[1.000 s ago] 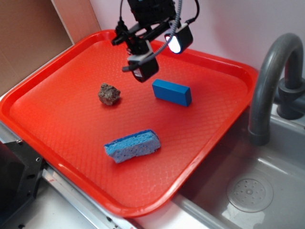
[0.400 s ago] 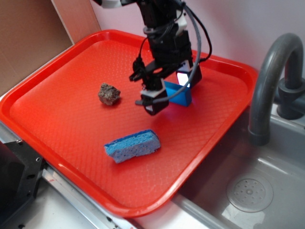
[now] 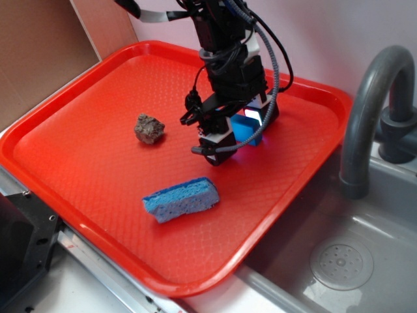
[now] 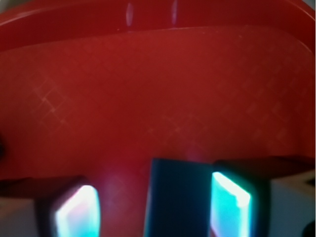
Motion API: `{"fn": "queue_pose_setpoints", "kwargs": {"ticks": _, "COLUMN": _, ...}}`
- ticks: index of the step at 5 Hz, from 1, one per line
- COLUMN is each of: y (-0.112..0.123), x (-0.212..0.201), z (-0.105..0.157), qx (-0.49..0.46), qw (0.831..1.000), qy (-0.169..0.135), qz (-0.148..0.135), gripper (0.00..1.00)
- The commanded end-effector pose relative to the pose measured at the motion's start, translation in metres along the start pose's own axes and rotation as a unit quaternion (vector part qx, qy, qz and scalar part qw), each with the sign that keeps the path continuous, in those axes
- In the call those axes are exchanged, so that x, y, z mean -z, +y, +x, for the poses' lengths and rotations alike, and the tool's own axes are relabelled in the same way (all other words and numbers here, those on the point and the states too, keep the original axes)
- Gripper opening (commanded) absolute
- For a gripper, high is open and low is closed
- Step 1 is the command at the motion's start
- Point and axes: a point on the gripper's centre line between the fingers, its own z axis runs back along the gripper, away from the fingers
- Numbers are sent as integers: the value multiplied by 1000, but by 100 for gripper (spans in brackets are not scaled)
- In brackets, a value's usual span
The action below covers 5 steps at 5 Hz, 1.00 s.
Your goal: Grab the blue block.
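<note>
We see a red tray [image 3: 78,169] holding a blue block [image 3: 246,132], a sponge [image 3: 181,199] and a rock [image 3: 149,128]. Our end effector [image 3: 236,137] now sits low over the block at the tray's far right side, having dropped from well above; its jaws are open, with the block [image 4: 175,197] between them.

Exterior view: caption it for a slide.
Gripper lowered over the blue block on a red tray, sponge and rock nearby.

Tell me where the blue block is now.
Exterior view: the blue block lies toward the red tray's back right, under the claw, right of the rock.
</note>
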Motion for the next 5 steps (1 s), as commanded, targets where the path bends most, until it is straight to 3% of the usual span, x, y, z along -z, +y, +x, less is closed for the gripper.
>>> {"fn": "queue_pose_setpoints", "kwargs": {"ticks": 1, "y": -21, "x": -11, "z": 14, "qx": 0, "qw": 1000, "qy": 9, "qz": 18, "gripper": 0}}
{"fn": "queue_pose_setpoints", "kwargs": {"ticks": 2, "y": -21, "x": -30, "z": 11, "qx": -51, "qw": 998, "qy": -5, "qz": 25, "gripper": 0}}
{"fn": "queue_pose_setpoints", "kwargs": {"ticks": 3, "y": -22, "x": -81, "z": 1, "qx": -168, "qw": 982, "qy": 38, "qz": 76, "gripper": 0}}
{"fn": "queue_pose_setpoints", "kwargs": {"ticks": 4, "y": -24, "x": -125, "z": -14, "qx": -285, "qw": 948, "qy": 87, "qz": 114, "gripper": 0}}
{"fn": "queue_pose_setpoints", "kwargs": {"ticks": 5, "y": -38, "x": -154, "z": -29, "qx": -396, "qw": 898, "qy": 111, "qz": 153, "gripper": 0}}
